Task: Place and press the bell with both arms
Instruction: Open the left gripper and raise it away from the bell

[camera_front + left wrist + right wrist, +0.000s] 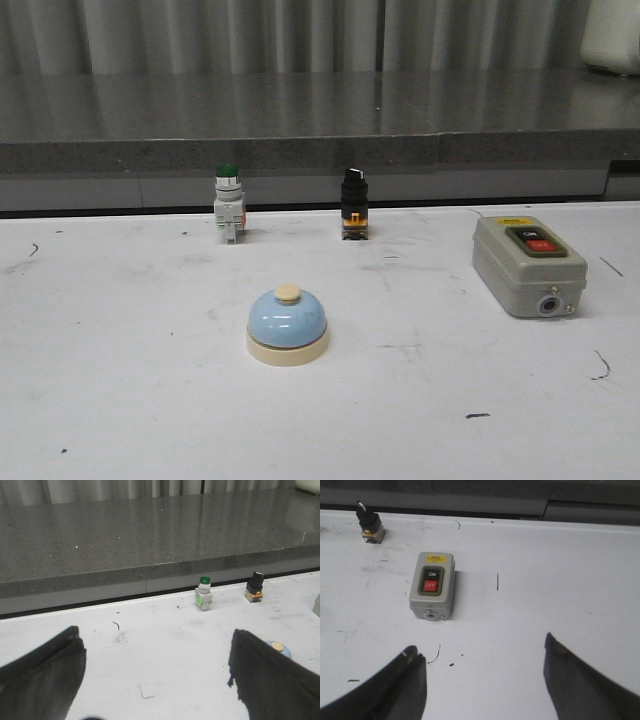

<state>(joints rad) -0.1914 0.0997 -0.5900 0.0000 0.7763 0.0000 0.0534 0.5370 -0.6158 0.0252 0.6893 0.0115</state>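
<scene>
- Nothing done yet, by the look of it: bell sitting upright on the white table, just below and left of centre in the front view, touched by nothing.
- No arm visible in the front view at all.
- Left gripper hanging over bare tabletop along the bottom of the left wrist view, fingers spread wide, empty; bell peeking out at lower right behind the right-hand finger.
- Right gripper likewise spread and empty at the bottom of the right wrist view, with the grey switch box left of centre.
- Green-capped push button and black selector switch standing in the row behind the bell, well apart from it.
- Left to do, judging from this: reach, grasp, place, then press the cream knob.
</scene>
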